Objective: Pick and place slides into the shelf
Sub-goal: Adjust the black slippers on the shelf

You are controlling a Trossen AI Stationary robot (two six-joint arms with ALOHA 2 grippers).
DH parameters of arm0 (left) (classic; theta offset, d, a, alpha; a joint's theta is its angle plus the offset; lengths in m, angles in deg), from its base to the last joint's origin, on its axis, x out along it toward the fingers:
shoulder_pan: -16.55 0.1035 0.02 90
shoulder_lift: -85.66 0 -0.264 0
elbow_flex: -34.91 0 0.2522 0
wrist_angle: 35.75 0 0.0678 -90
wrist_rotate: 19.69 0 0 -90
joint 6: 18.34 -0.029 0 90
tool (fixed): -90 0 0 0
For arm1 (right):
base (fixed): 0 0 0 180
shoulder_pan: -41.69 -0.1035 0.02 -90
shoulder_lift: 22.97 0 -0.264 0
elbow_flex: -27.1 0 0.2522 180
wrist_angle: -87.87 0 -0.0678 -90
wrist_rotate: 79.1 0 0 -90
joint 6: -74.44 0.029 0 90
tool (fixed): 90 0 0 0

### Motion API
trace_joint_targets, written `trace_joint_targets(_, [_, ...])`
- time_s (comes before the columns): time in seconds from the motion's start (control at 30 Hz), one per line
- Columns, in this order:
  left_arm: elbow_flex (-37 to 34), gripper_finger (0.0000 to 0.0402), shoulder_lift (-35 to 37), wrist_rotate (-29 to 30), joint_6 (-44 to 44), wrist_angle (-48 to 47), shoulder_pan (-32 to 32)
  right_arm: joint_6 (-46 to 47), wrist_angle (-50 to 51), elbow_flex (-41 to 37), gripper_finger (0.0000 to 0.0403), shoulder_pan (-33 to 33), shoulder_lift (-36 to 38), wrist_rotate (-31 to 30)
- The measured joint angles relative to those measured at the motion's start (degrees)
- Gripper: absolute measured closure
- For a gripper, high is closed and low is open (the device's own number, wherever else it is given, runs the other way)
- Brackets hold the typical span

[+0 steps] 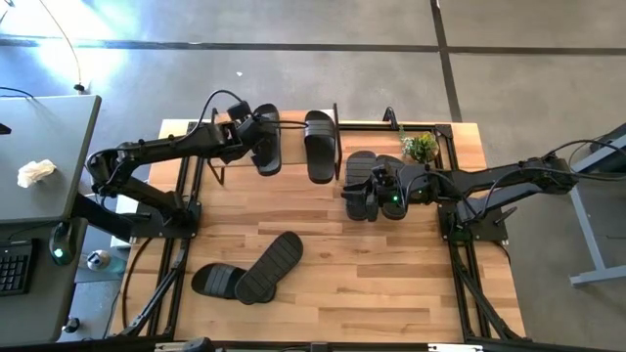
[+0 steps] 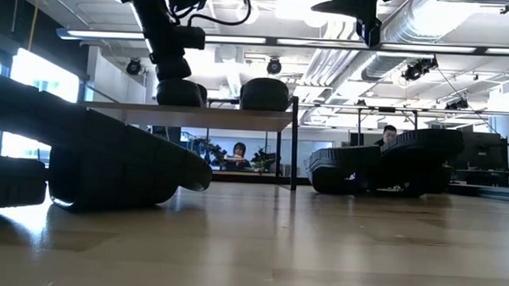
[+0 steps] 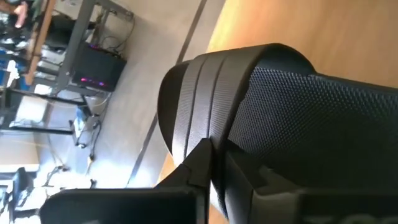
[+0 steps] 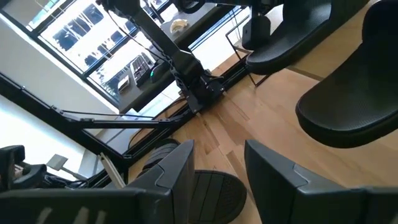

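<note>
Two black rubber slides (image 1: 249, 274) lie overlapped at the near table edge, one ridged sole up; in the low view they loom as dark blobs, detail lost. Wood-plank tabletop (image 1: 391, 284), light grain. Farther back, right gripper (image 1: 384, 196) hovers over a stacked pair of slides (image 1: 362, 186), fingers parted and holding nothing; the arm hides part of that pair. At the far edge, shelf (image 2: 187, 115), a light board on a thin black frame, carries two slides. Left gripper (image 1: 256, 132) is clamped on one slide (image 3: 261, 112), textured footbed and wide strap close to its wrist camera. Second shelf slide (image 1: 320, 145) lies just beside. Small plant (image 1: 421, 147) sits in the far right corner. Beyond is an office with seated people.
</note>
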Motion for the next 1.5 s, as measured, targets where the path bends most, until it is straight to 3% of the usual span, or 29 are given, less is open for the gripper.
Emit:
trace_joint_targets(0.37, [3.32,0.0395,-0.01,-1.07,0.64,1.58,-5.85,-1.05,0.02,0.0,0.0272,0.0,0.0,-0.48])
trace_joint_targets(0.7, [3.38,0.0398,-2.87,0.72,4.48,5.67,-6.23,-1.57,0.8,0.0,0.0272,0.02,0.0,-1.73])
trace_joint_targets(1.03, [3.44,0.0398,-7.88,7.34,3.82,7.77,-6.28,-12.99,3.84,-0.02,0.0275,-4.98,-2.98,-3.9])
trace_joint_targets(1.2, [3.36,0.0399,-7.92,8.91,3.82,9.75,-6.16,-16.08,2.57,-0.02,0.0301,-6.33,-8.97,-9.56])
trace_joint_targets(1.5, [3.36,0.0399,-7.92,8.03,1.7,10.91,-6.16,-17.98,-8.82,-0.02,0.038,-2.87,-19.37,-12.13])
